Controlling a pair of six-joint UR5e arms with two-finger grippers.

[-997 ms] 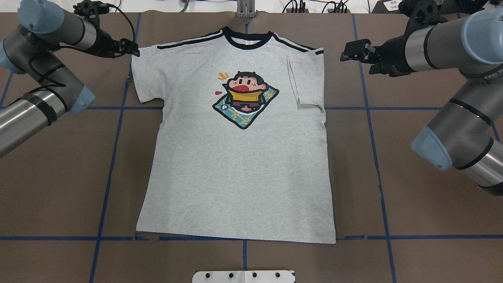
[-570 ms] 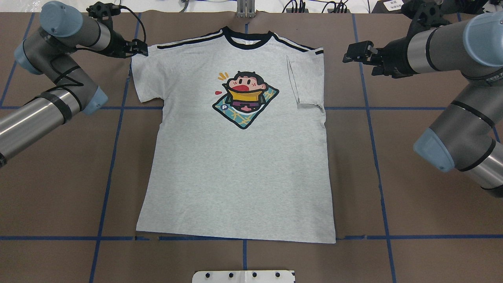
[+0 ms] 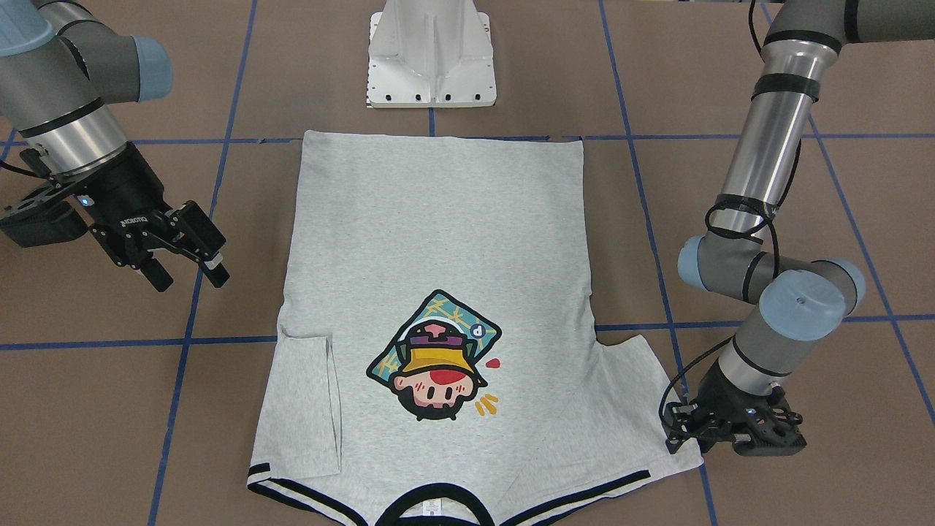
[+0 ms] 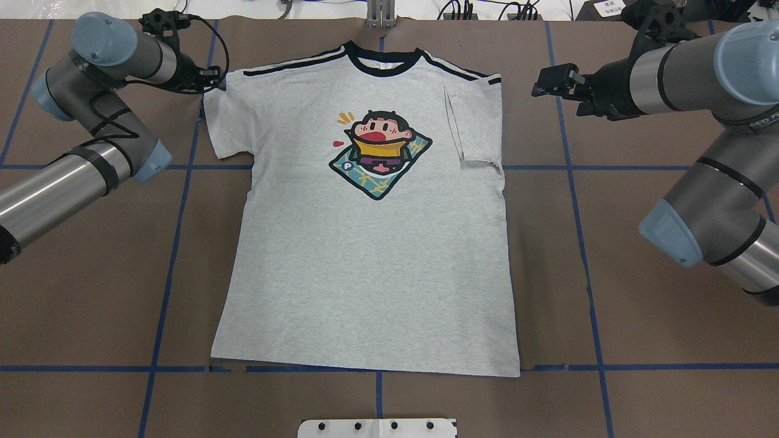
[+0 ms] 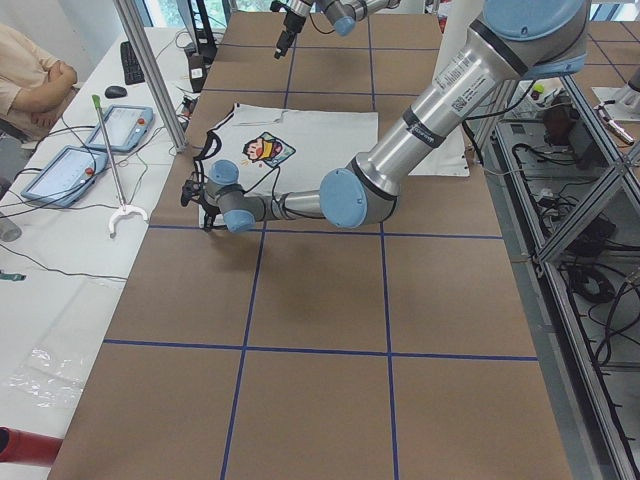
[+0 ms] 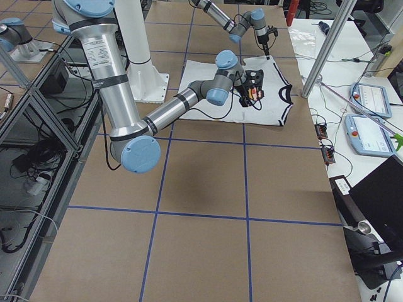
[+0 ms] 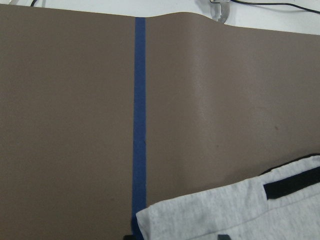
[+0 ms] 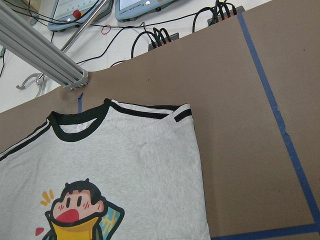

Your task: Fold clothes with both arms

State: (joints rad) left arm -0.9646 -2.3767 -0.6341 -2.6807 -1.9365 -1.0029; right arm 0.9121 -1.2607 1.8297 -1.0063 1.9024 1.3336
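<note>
The grey T-shirt (image 4: 365, 274) lies flat, print up, collar at the far edge; it also fills the middle of the front view as the T-shirt (image 3: 438, 241). The sleeve on my right side is folded in over the body; the other sleeve (image 4: 222, 115) lies spread out. My left gripper (image 4: 213, 78) is low at that sleeve's far corner, near the black stripe. In the left wrist view the sleeve corner (image 7: 200, 220) lies between two parted fingertips, so it is open. My right gripper (image 3: 191, 279) hovers open over bare table beside the folded sleeve, holding nothing.
The white pedestal base (image 3: 431, 58) stands at the near edge behind the hem. Blue tape lines (image 4: 173, 243) cross the brown table. An aluminium post (image 8: 40, 50), cables and tablets (image 5: 115, 125) sit beyond the far edge, where a person sits (image 5: 30, 85).
My left arm has swung in toward the shirt, and its gripper has shifted slightly right to the spread sleeve's far corner. The right gripper has barely moved.
</note>
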